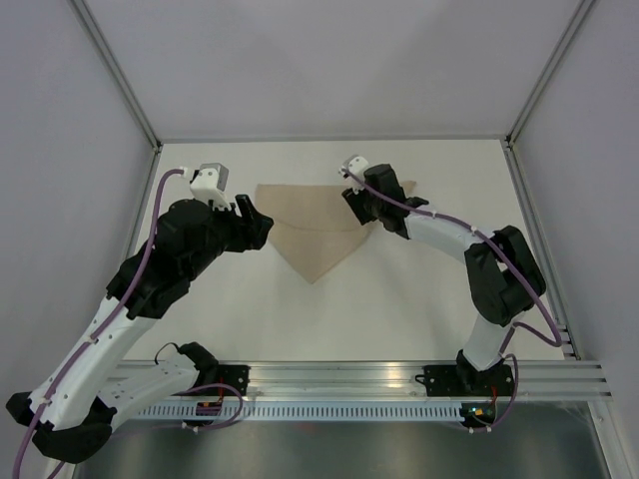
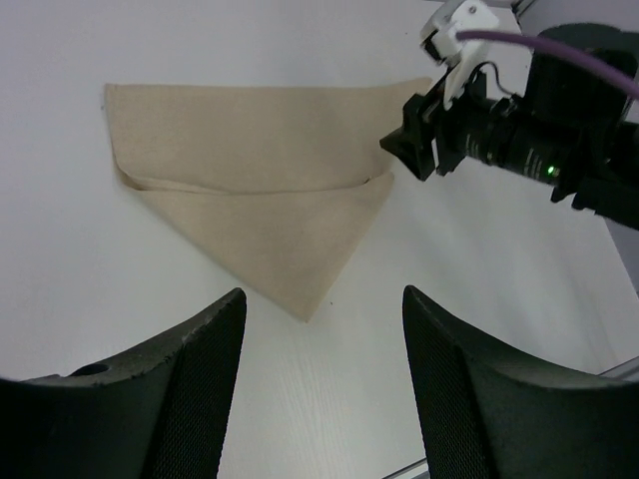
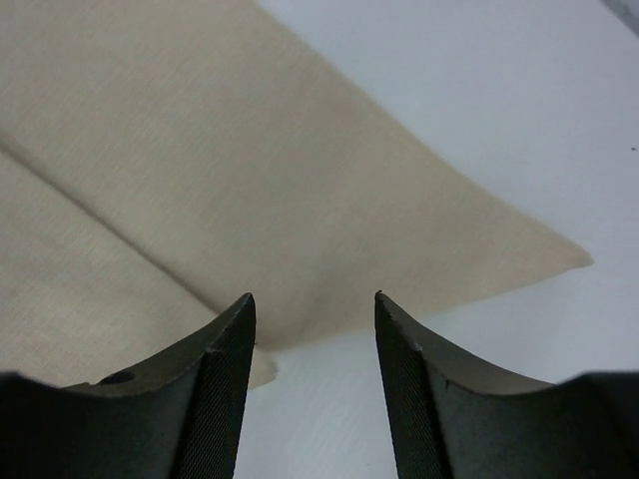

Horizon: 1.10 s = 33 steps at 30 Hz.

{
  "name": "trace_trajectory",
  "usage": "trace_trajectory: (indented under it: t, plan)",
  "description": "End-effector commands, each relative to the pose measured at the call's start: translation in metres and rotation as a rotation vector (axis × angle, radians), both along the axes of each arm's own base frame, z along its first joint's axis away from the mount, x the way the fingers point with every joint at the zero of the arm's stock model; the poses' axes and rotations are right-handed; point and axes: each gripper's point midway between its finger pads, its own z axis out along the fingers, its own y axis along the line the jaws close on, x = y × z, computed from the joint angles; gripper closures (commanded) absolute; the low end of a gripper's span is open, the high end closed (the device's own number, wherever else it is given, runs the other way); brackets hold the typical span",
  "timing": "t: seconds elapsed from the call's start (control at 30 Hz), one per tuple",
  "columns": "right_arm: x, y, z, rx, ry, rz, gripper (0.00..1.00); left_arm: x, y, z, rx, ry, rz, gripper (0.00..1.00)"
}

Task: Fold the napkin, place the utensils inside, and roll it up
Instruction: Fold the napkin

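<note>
The counter (image 1: 419, 289) is a white, matte board with a faint grain, closed in by pale grey walls (image 1: 329, 60) on three sides. Bare aluminium posts (image 1: 115, 70) run along the corners, and a slotted aluminium rail (image 1: 349, 377) crosses the near edge where both arms are bolted. Purple cables (image 1: 152, 235) trail along each arm.

The napkin (image 1: 315, 232) lies flat on the far half of the counter, folded into a triangle. Its long straight edge is on the far side and its tip points back toward the arm bases. A second layer shows as a crease line across the cloth.

The left hand (image 1: 258, 225) sits at the napkin's left side with its fingers spread wide and nothing between them. From its wrist camera the cloth lies ahead of it, and the tip falls just beyond the gap between the fingers.

The right hand (image 1: 357, 208) hangs over the napkin's right corner. Its fingers are parted by a narrower gap and hold nothing. The cloth's edge runs just ahead of its fingertips and the corner tapers off to its right. The tips do not touch the cloth.
</note>
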Motion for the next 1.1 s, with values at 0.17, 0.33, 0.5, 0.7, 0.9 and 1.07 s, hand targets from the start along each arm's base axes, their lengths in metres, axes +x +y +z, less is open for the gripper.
trace_trajectory:
  t: [0.17, 0.33, 0.5, 0.7, 0.9, 1.07]
  plan:
    - [0.068, -0.101, 0.021, 0.27, 0.181, -0.296, 0.42, 0.002, -0.007, 0.006, -0.008, -0.033, -0.034, 0.3]
    - [0.084, -0.136, -0.018, 0.404, 0.352, -0.415, 0.4, 0.005, -0.011, 0.003, -0.011, -0.031, -0.044, 0.3]
    - [0.092, -0.15, -0.042, 0.515, 0.45, -0.499, 0.38, 0.007, -0.014, -0.003, -0.01, -0.024, -0.048, 0.3]
    - [0.1, -0.159, -0.058, 0.627, 0.515, -0.547, 0.33, 0.008, -0.017, -0.01, -0.012, -0.016, -0.054, 0.3]
    - [0.105, -0.168, -0.07, 0.71, 0.546, -0.59, 0.33, 0.007, -0.016, -0.013, -0.014, -0.013, -0.053, 0.29]
    - [0.111, -0.169, -0.083, 0.752, 0.568, -0.621, 0.35, 0.007, -0.016, -0.014, -0.016, -0.009, -0.053, 0.3]
